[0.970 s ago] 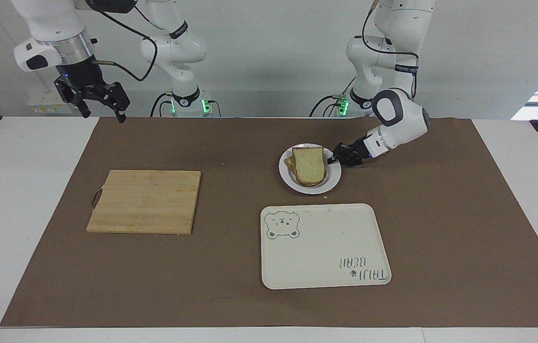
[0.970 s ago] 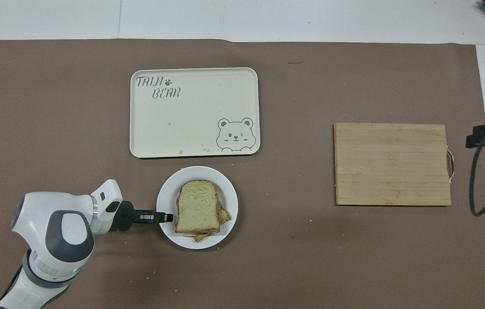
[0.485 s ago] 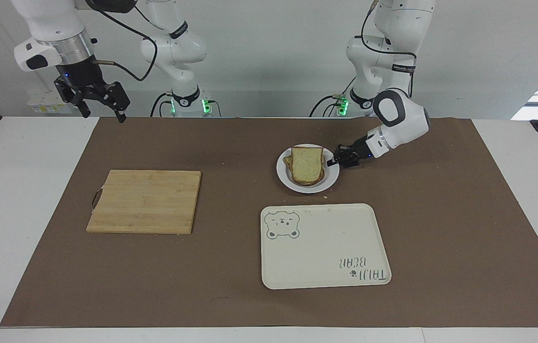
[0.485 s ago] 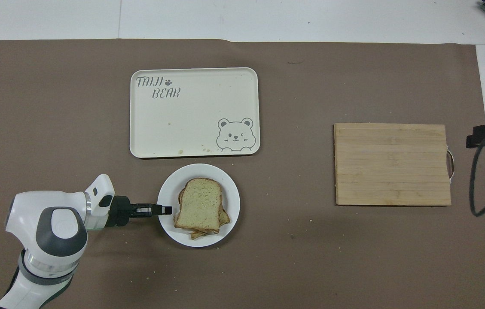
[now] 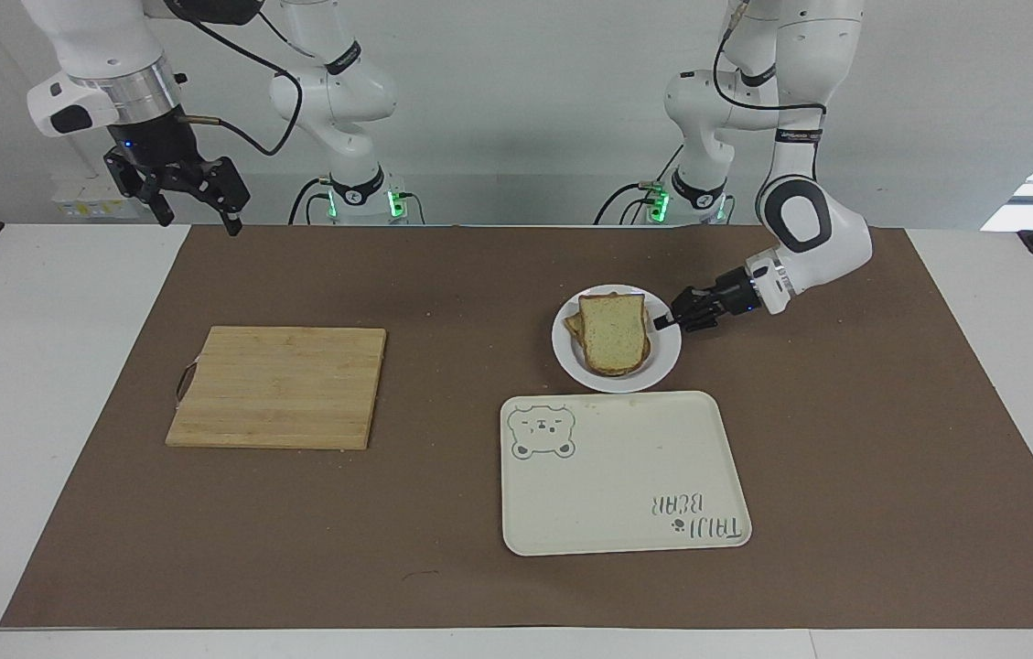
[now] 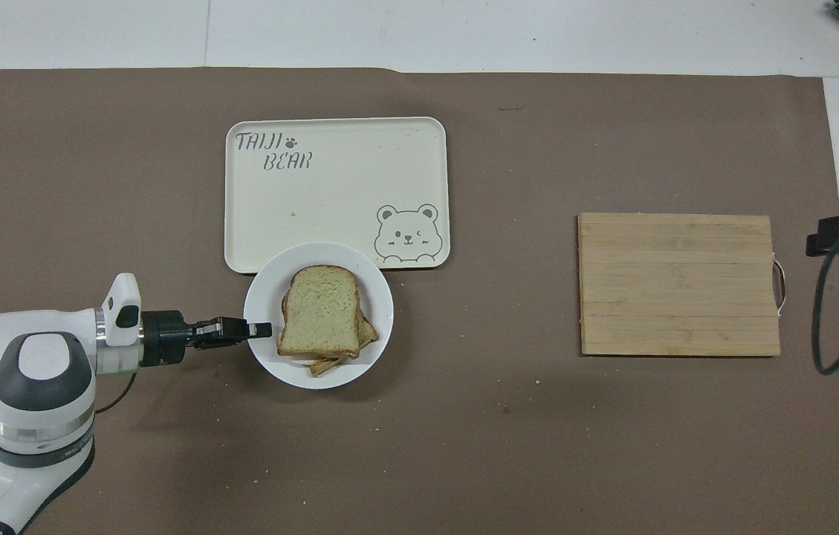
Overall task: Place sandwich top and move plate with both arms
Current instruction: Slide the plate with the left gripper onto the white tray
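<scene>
Looking at the whole table [image 5: 68,384]: white top, mostly covered by a brown mat [image 5: 845,412] that looks matte and grippy, so dragging would likely catch; plain white wall past the robots, plenty of free room. Cream tray [image 5: 626,476] with bear print sits just beside the plate, farther from the robots; in the overhead view the plate rim overlaps the tray edge, can't tell if it rides on it. Wooden cutting board [image 5: 278,386] well apart, toward the right arm's end. Plate [image 5: 667,352] reads rigid, glossy, probably slick and light; only the thin rim offers a grip. Left claw [image 5: 662,322] is pinched shut on that rim at the left arm's side. Right claw [image 5: 196,197] waits high with fingers spread, holding nothing. Sandwich top [image 5: 615,331] lies on the stack, soft, loose, likely to slide if the plate tilts.
</scene>
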Controlling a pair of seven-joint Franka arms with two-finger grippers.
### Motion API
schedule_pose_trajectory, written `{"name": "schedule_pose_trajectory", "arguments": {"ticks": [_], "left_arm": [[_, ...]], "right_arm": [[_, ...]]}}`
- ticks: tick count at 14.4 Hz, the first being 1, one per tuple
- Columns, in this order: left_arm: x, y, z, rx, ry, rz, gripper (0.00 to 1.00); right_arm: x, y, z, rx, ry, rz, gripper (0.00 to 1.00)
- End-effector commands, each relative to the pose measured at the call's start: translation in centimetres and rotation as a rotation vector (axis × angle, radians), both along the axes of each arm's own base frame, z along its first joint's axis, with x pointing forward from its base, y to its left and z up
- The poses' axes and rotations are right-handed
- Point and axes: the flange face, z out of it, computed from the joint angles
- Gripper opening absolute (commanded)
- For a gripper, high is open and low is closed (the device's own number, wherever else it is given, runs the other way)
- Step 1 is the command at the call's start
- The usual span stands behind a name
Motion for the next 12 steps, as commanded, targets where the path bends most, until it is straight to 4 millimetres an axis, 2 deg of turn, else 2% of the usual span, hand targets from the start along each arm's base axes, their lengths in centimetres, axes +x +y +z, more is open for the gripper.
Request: {"name": "schedule_pose_trajectory", "arguments": {"ticks": [1, 3, 8, 12], "left_arm": [[4.5, 0.1, 1.3, -0.047, -0.036, 0.012, 0.0], [8.1, 1.1, 2.4, -0.036, -0.03, 0.054, 0.0], [14.3, 0.4, 3.6, 0.039, -0.009, 0.067, 0.0], [18.0, 0.5, 1.4, 0.043, -0.024, 0.095, 0.0]], "right_arm": [[-0.8, -0.1, 0.2, 0.004, 0.003, 0.016, 1.0], [-0.8, -0.1, 0.2, 0.004, 0.003, 0.014, 1.0], [-0.8, -0.1, 0.1, 0.004, 0.005, 0.014, 1.0], [-0.8, -0.1, 0.1, 0.004, 0.005, 0.016, 1.0]]}}
